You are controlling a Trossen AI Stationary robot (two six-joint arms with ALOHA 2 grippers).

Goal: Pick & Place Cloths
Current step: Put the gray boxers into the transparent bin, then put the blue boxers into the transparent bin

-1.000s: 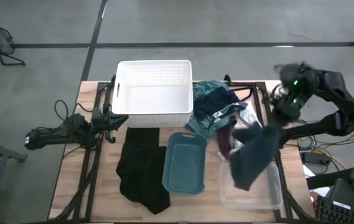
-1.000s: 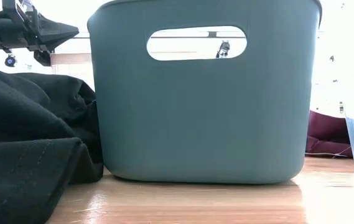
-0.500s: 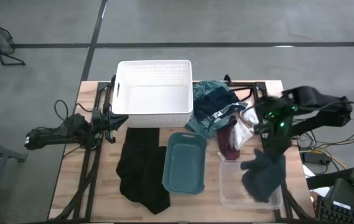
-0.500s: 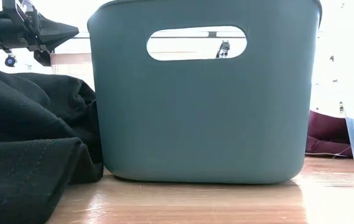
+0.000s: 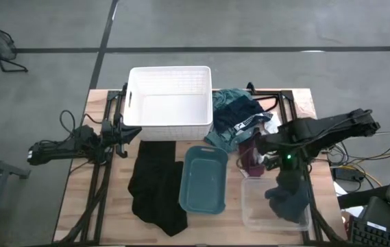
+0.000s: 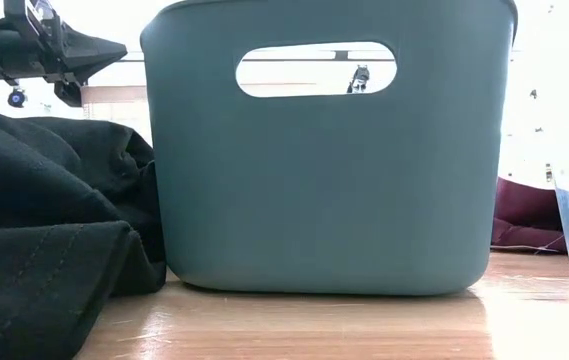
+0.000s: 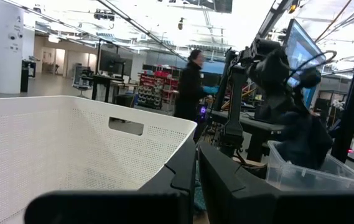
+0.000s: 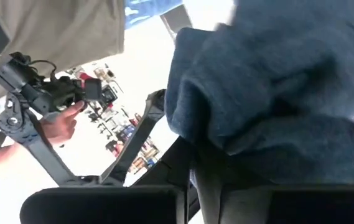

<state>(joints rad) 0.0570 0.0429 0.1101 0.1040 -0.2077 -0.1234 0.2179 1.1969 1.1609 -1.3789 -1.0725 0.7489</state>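
Note:
My right gripper (image 5: pixel 285 165) is over the clear bin (image 5: pixel 256 206) at the table's near right and is shut on a dark blue-grey cloth (image 5: pixel 287 199). The left wrist view shows that cloth (image 7: pixel 304 137) sinking into the clear bin (image 7: pixel 288 174). A teal and a navy lettered cloth (image 5: pixel 238 115) lie piled beside the white basket. The maroon cloth (image 5: pixel 251 156) and a small white one (image 5: pixel 271 132) lie next to them. The large black cloth (image 5: pixel 155 186) is spread on the table's near left. My left gripper (image 5: pixel 123 134) rests shut by the white basket. My right gripper pinches a bunched upper part of the dark blue-grey cloth (image 8: pixel 245 118), several folds of it, reaching out at a slant, nearer level than straight down. The cloth hangs below the fingers, and its lower end (image 5: pixel 289 209) lies heaped inside the clear bin.
A white perforated basket (image 5: pixel 171 75) stands at the far middle. A teal bin (image 5: pixel 203 180) stands at the near middle and fills the low view (image 6: pixel 324 200). A black wire hanger (image 5: pixel 277 96) lies at the far right. A person's hand (image 8: pixel 61 121) shows beyond the table.
My right gripper has swung from the table's far right toward the near edge and downward, over the clear bin. The cloth, which hung free and long below it, has come down into the bin, where its lower end has bunched up.

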